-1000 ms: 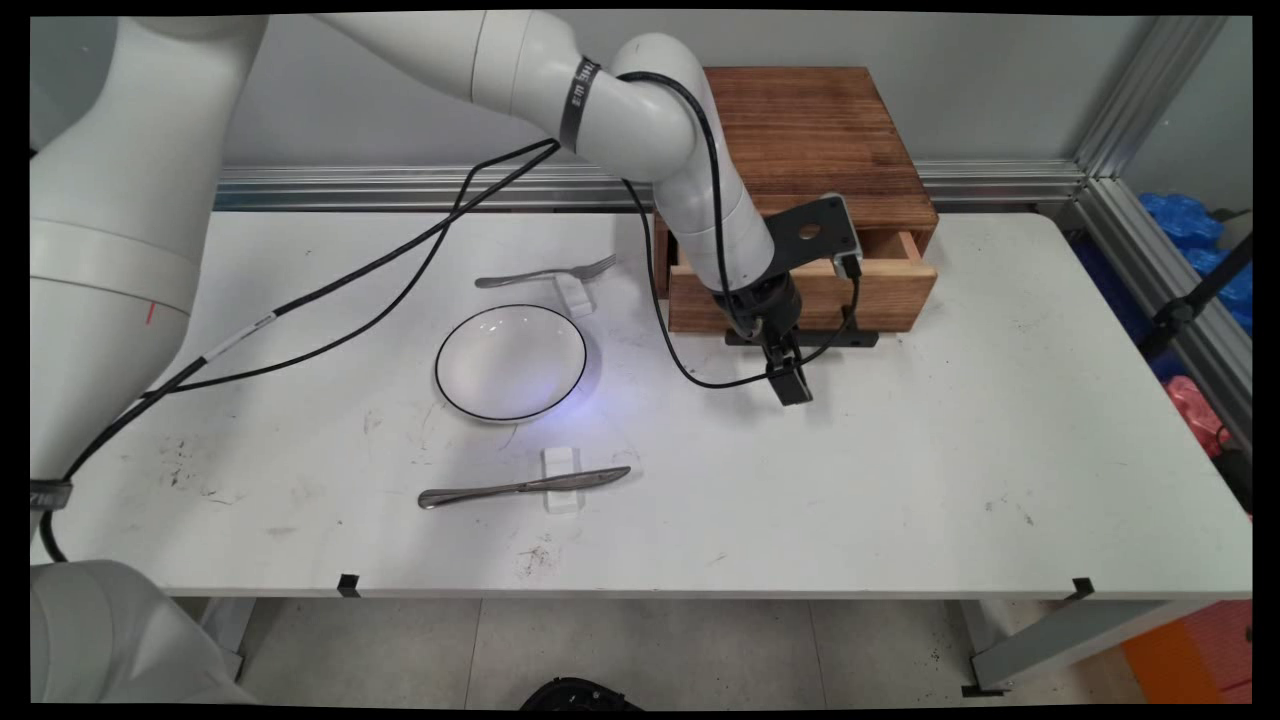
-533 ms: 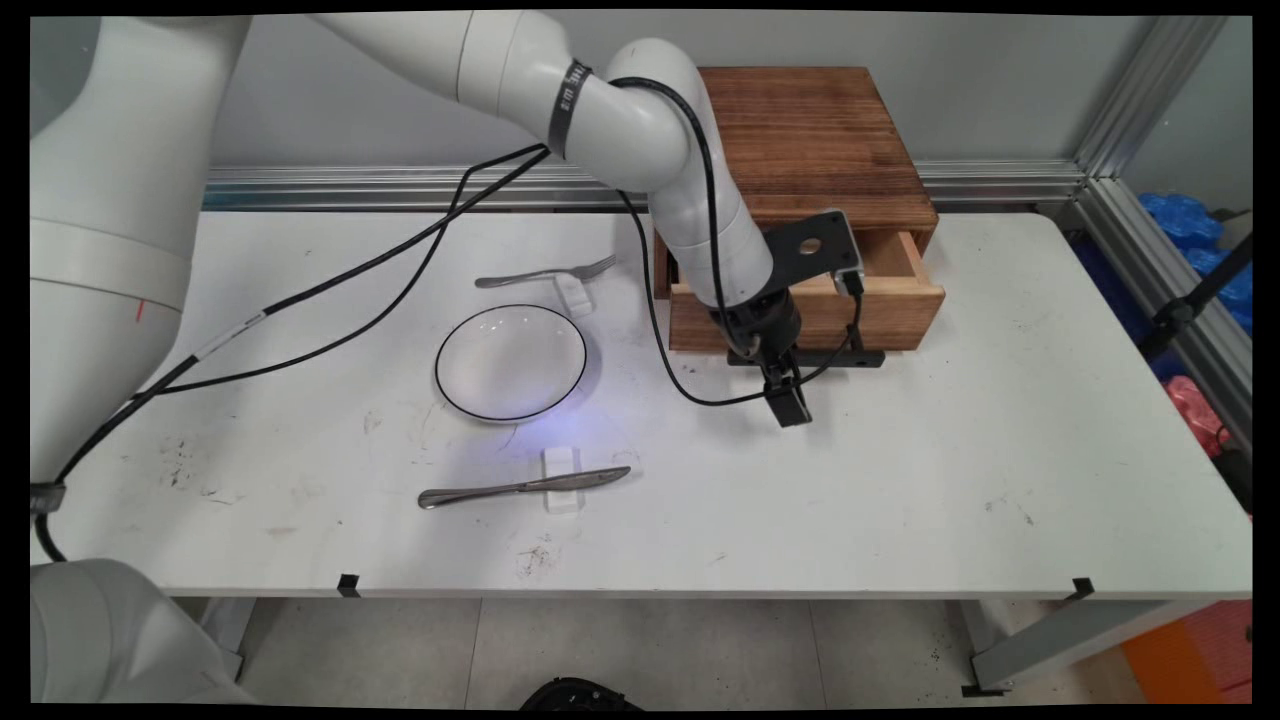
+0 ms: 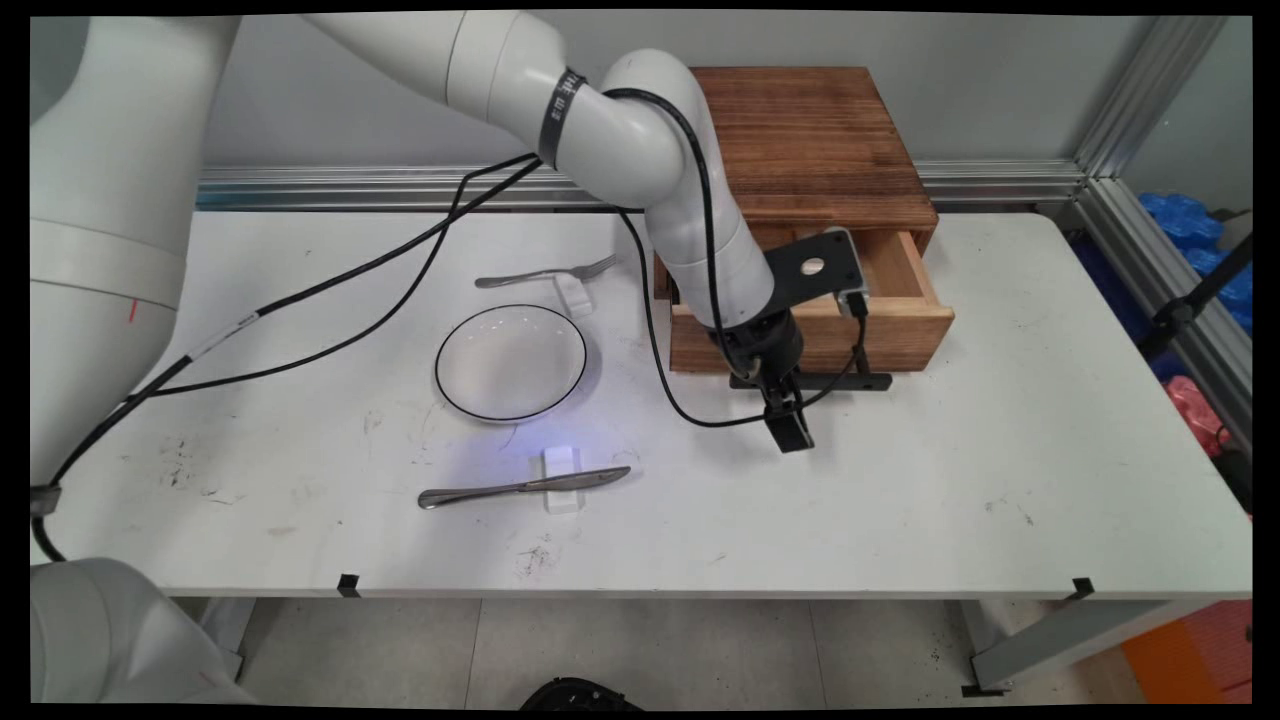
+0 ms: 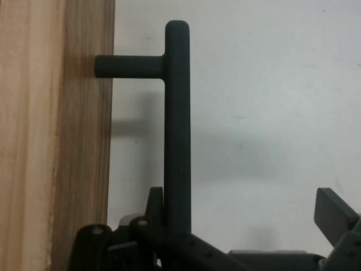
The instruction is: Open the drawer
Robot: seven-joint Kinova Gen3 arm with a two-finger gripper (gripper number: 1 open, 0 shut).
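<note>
A dark wooden box (image 3: 810,130) stands at the back of the white table, and its light wooden drawer (image 3: 900,325) is pulled partly out toward the near side. A black bar handle (image 3: 870,381) runs along the drawer front. My gripper (image 3: 790,425) points down just in front of that handle. In the hand view the handle (image 4: 177,124) stands off the drawer front (image 4: 56,135) and passes down by my left finger (image 4: 155,197). My right finger (image 4: 333,206) is far off to the side, so the gripper (image 4: 242,200) is open around the bar.
A white plate (image 3: 511,361) with a dark rim lies left of the drawer. Behind it a fork (image 3: 545,274) rests on a small white block (image 3: 575,295). A knife (image 3: 520,487) lies on another white block (image 3: 561,465) nearer the front edge.
The drawer has slid farther out of the box toward the near side. My gripper has moved the same way with the handle.
</note>
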